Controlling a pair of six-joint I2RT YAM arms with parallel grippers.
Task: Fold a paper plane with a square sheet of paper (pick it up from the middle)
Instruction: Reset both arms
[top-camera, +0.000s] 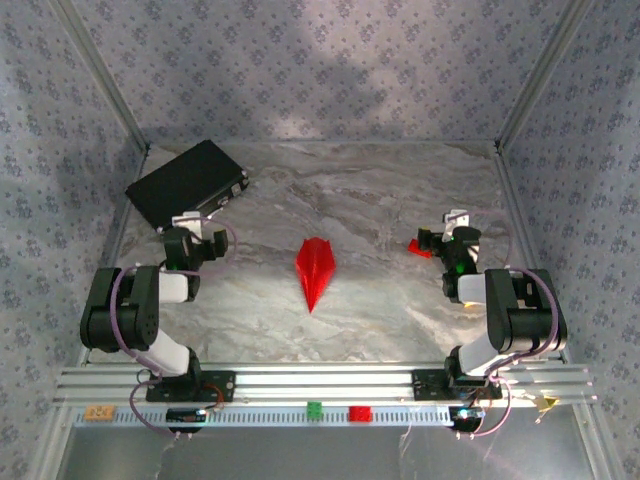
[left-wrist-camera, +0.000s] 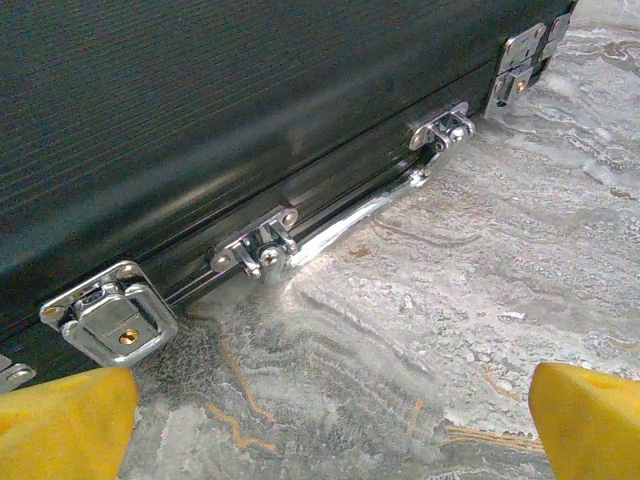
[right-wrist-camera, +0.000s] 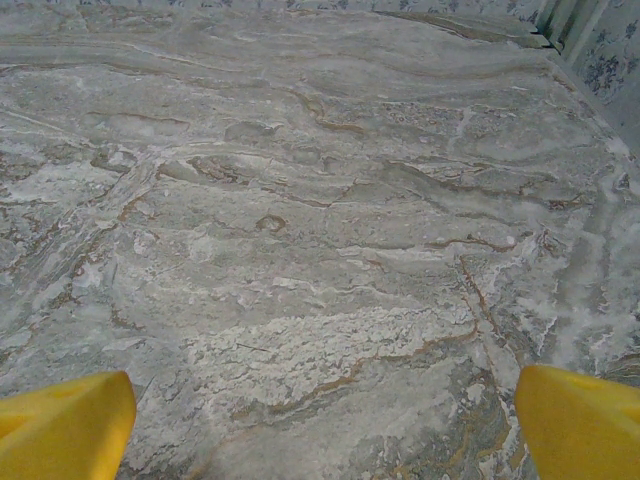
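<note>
The square sheet of paper lies folded into a slim red paper plane (top-camera: 314, 270) at the middle of the marble table (top-camera: 380, 200), its sharp tip pointing toward the near edge. Nothing touches it. My left gripper (top-camera: 190, 222) hovers well to the plane's left, beside the black box, and is open; in the left wrist view its yellow fingertips (left-wrist-camera: 65, 420) stand wide apart with bare table between them (left-wrist-camera: 335, 420). My right gripper (top-camera: 455, 230) is far to the plane's right, open over bare marble (right-wrist-camera: 325, 420), its fingertips (right-wrist-camera: 580, 420) spread wide.
A big flat black box (top-camera: 185, 182) with chrome latches (left-wrist-camera: 110, 320) sits at the back left, close in front of the left gripper. A small red block (top-camera: 420, 248) lies just left of the right gripper. A green block (top-camera: 314, 409) and a red block (top-camera: 359, 413) rest on the front rail.
</note>
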